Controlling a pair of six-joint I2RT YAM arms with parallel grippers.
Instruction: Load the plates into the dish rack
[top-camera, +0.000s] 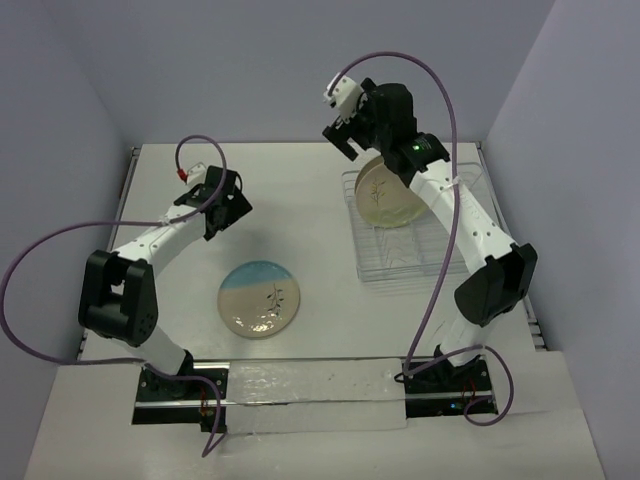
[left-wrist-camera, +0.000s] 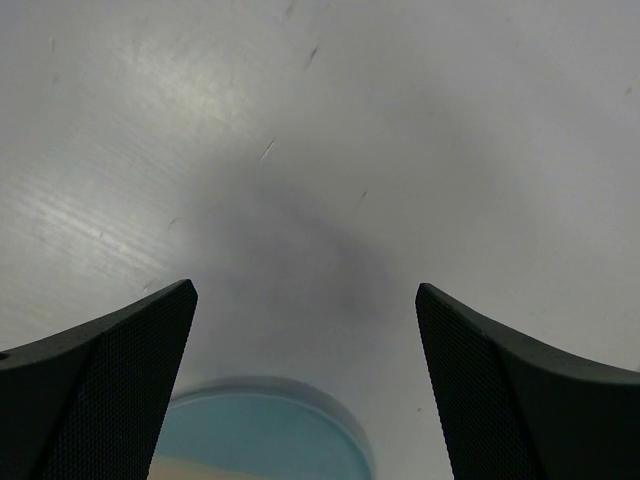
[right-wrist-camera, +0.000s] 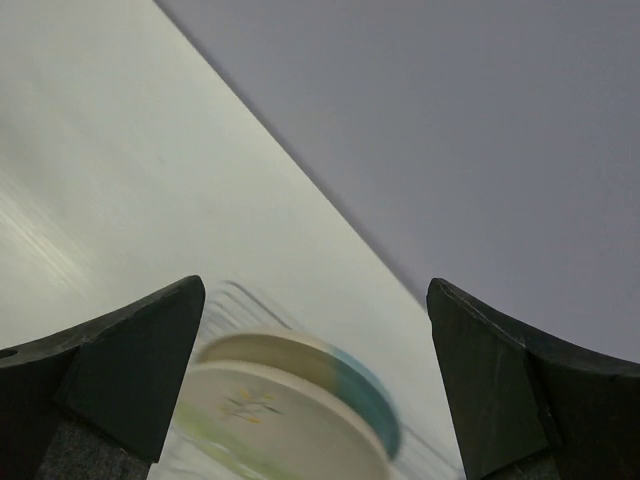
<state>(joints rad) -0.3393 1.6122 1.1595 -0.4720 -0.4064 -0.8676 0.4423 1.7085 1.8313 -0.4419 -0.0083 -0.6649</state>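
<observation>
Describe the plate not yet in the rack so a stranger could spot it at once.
On the white table, look toward the middle of the near edge, left of the wire rack. The plate lies flat there, alone, half light blue and half cream; the other plates stand tilted in the rack.
</observation>
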